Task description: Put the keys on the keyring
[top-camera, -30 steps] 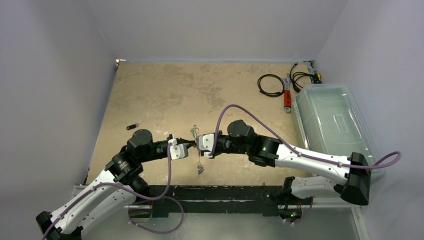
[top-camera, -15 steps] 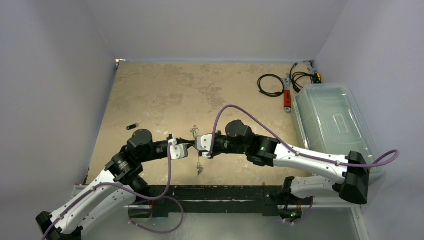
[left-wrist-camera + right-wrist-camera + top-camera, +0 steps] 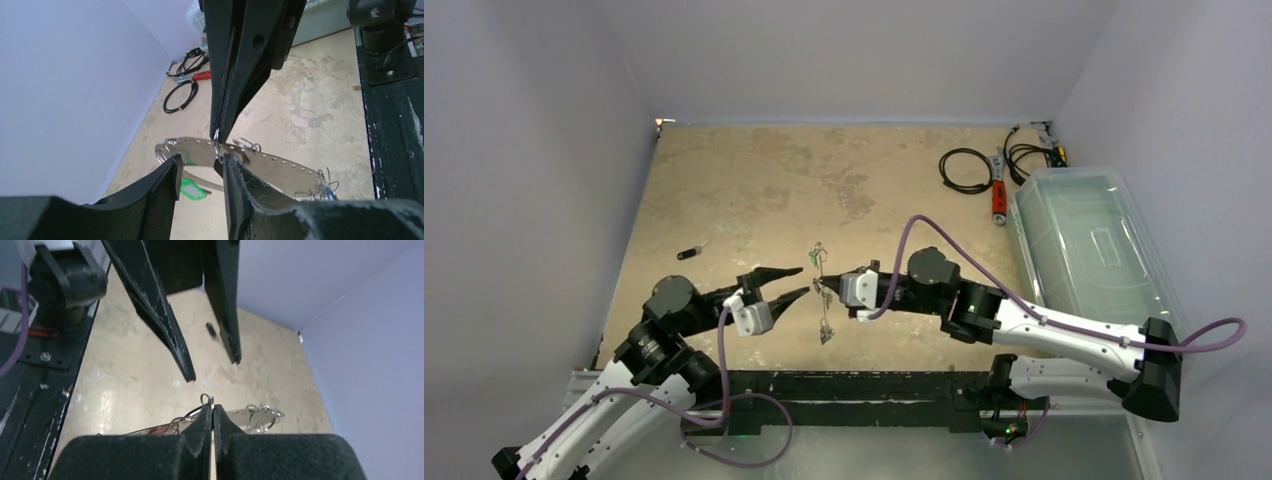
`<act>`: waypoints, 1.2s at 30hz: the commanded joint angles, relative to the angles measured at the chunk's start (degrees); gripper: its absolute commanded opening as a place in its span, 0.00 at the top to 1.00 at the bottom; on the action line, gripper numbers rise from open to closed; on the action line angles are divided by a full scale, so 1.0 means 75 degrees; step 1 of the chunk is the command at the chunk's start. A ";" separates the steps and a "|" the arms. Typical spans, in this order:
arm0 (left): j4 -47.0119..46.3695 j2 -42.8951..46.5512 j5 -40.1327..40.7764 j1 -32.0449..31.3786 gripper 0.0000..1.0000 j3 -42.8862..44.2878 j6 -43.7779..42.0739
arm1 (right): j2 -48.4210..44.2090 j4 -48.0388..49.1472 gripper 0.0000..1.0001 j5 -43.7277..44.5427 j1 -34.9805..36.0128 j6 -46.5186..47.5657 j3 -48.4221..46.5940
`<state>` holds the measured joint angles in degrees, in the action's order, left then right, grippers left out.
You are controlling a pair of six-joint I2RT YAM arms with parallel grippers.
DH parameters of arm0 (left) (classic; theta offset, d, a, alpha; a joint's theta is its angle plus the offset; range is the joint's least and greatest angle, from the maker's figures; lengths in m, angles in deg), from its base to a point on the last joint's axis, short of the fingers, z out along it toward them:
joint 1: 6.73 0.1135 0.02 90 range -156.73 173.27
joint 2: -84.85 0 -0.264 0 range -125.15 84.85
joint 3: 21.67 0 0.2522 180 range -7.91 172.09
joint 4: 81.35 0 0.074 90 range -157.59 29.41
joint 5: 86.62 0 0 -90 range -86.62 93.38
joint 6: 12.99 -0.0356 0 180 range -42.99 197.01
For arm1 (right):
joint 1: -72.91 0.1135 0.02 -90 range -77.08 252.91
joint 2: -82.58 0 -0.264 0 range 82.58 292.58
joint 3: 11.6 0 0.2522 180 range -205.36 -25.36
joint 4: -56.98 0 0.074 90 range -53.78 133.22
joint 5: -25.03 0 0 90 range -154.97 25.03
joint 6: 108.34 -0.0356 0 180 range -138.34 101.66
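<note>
A: Where does the keyring (image 3: 823,312) sit?
B: Clenched in the right gripper (image 3: 830,286), its long axis running 12 to 6. It lies at 3 o'clock, just beside the released left gripper (image 3: 805,279).

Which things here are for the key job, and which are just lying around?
For the job:
keyring, pinched in the right fingers
keys hanging from it

Lying about:
black cables
red-handled tool
clear lidded bin
small black screwdriver, loose on the table
</note>
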<state>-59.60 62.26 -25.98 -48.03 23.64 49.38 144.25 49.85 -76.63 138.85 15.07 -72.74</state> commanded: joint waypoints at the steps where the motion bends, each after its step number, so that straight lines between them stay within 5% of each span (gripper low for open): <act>1: -0.0316 -0.0070 -0.0234 0.0021 0.65 0.0004 0.0032 | -0.0604 0.1567 1.00 -0.0368 0.0017 -0.0270 0.0242; 20: -0.0436 -0.0650 -0.1109 0.0019 0.72 0.0076 0.0125 | -0.0722 0.2056 1.00 -0.1252 0.0010 -0.0572 0.0422; 29: -0.0476 -0.0634 -0.1172 0.0021 0.62 0.0044 0.0140 | -0.0781 0.2151 1.00 -0.1363 0.0010 -0.0651 0.0440; 36: -0.0380 -0.0663 -0.1194 0.0024 0.95 0.0104 0.0050 | -0.0810 0.2219 1.00 -0.1449 0.0010 -0.0699 0.0440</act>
<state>-60.70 57.28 -33.50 -48.01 23.64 49.57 139.53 61.31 -85.76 138.85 10.74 -69.15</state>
